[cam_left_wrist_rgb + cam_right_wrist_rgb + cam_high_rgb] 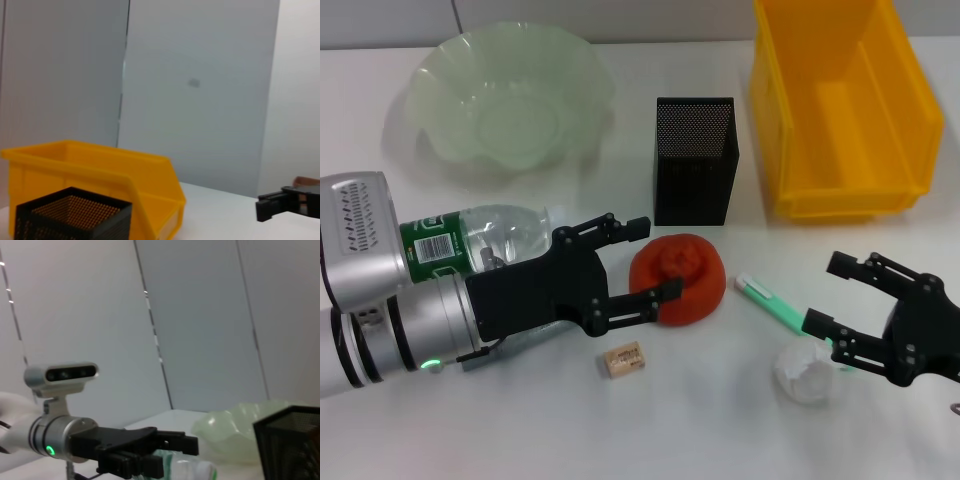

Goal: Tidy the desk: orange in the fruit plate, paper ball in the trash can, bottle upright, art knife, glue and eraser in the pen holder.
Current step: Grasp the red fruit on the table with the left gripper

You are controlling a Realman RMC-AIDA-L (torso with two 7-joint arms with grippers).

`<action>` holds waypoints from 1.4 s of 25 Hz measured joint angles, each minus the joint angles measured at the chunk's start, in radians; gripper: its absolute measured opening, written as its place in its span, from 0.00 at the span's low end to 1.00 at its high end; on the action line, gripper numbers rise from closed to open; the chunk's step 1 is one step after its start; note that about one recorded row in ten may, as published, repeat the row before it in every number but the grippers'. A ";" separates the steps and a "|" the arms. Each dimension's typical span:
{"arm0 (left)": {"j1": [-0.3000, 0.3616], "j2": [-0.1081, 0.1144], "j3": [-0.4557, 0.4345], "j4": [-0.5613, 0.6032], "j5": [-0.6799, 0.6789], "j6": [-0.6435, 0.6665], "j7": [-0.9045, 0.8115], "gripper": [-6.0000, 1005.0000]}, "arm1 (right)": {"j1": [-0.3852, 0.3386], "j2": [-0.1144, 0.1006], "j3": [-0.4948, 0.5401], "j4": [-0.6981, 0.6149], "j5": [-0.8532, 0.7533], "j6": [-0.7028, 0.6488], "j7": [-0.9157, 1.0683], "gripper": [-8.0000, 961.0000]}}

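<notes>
Both your jaws stand wide open and hold nothing: the left gripper reaches in from the near left with its fingertips just beside the orange, and the right gripper hovers at the near right over the paper ball and a green-and-white pen-like tool. Nearest you, the eraser lies in front of the orange, and the bottle lies on its side behind your left arm. Farther back stand the pen holder in the middle, the plate at far left and the trash can at far right.
</notes>
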 joint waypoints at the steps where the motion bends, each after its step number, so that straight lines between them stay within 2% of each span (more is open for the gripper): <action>1: 0.000 0.000 0.000 0.000 0.000 0.000 0.000 0.72 | -0.007 0.000 0.003 -0.002 0.000 0.004 0.000 0.83; 7: -0.015 0.000 -0.007 -0.079 -0.079 -0.046 0.075 0.71 | -0.014 0.000 0.038 0.000 -0.001 0.007 -0.002 0.83; 17: -0.050 0.000 -0.005 -0.158 -0.073 -0.069 0.135 0.69 | -0.011 0.000 0.031 0.003 -0.003 0.011 -0.003 0.83; 21: -0.078 0.000 -0.032 -0.210 -0.073 -0.136 0.173 0.68 | -0.011 0.001 0.030 0.004 -0.003 0.020 -0.003 0.83; 24: -0.101 0.000 -0.086 -0.258 -0.072 -0.213 0.200 0.67 | -0.012 0.001 0.030 0.006 -0.003 0.021 -0.003 0.83; 28: -0.103 -0.001 -0.121 -0.272 -0.071 -0.229 0.215 0.67 | -0.013 0.001 0.030 0.012 -0.003 0.021 -0.003 0.83; 35: -0.104 -0.002 -0.122 -0.276 -0.044 -0.241 0.215 0.65 | -0.010 0.001 0.031 0.020 -0.003 0.022 -0.003 0.83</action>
